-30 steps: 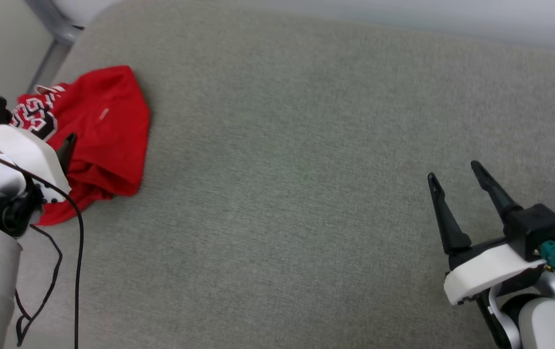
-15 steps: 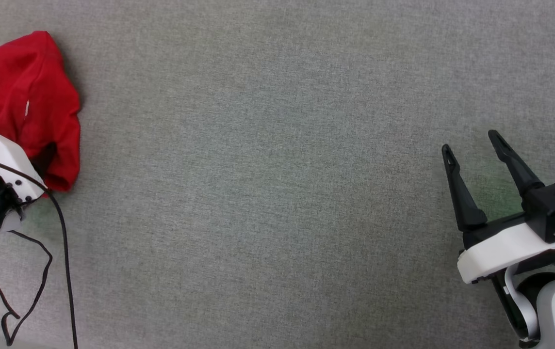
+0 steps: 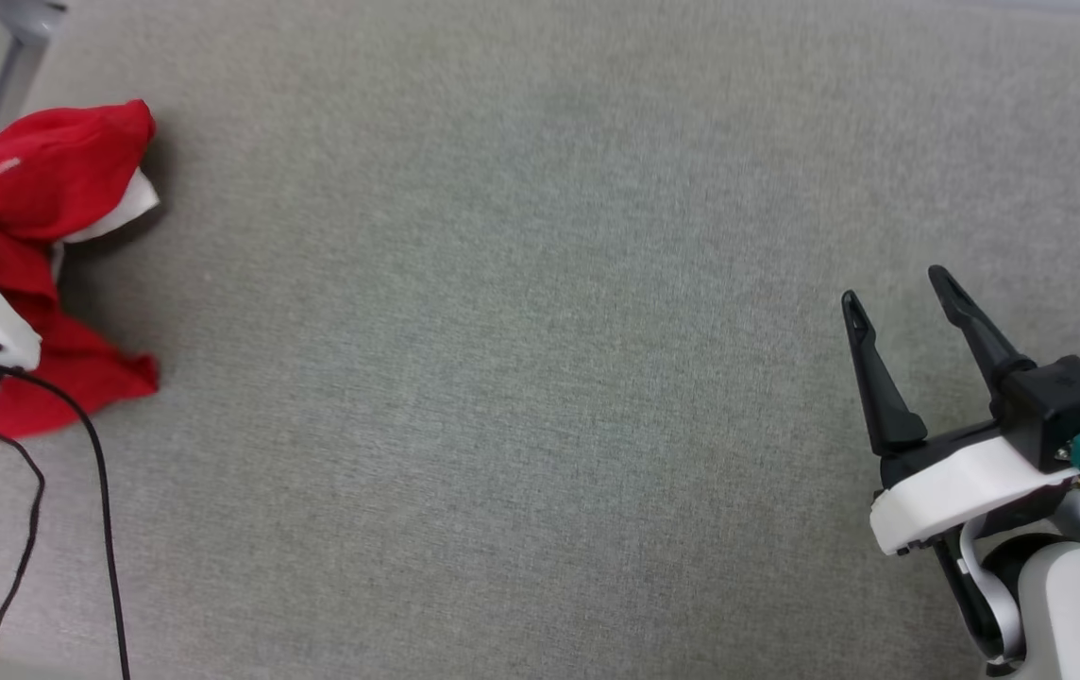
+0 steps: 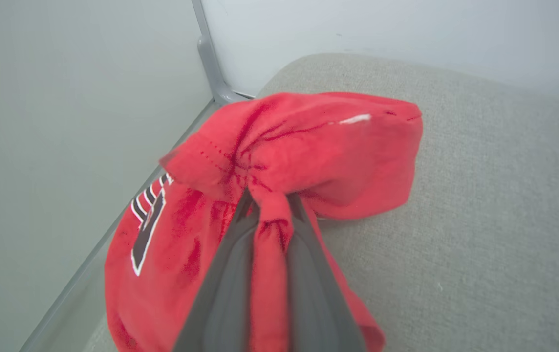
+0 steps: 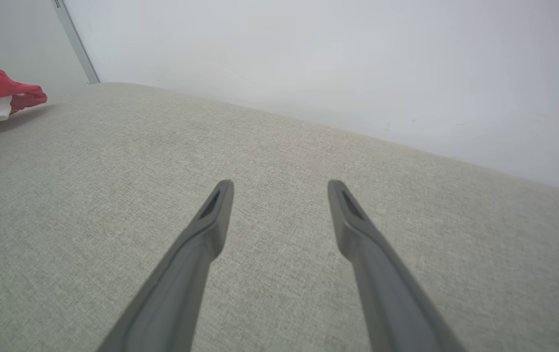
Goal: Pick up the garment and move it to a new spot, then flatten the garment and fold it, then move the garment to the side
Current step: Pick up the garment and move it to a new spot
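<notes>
Red jersey [image 3: 40, 179], 9 o'clock: left jaws pinching it, right jaws spread. Pick-up step; you lift, relocate next.

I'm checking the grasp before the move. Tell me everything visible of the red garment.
The garment is a red knit jersey, crumpled in a heap, with black-and-white lettering on one face and a white part peeking out. It lies at the left edge of the grey fabric surface, by a wall. The left gripper pinches a bunched fold of it.
</notes>
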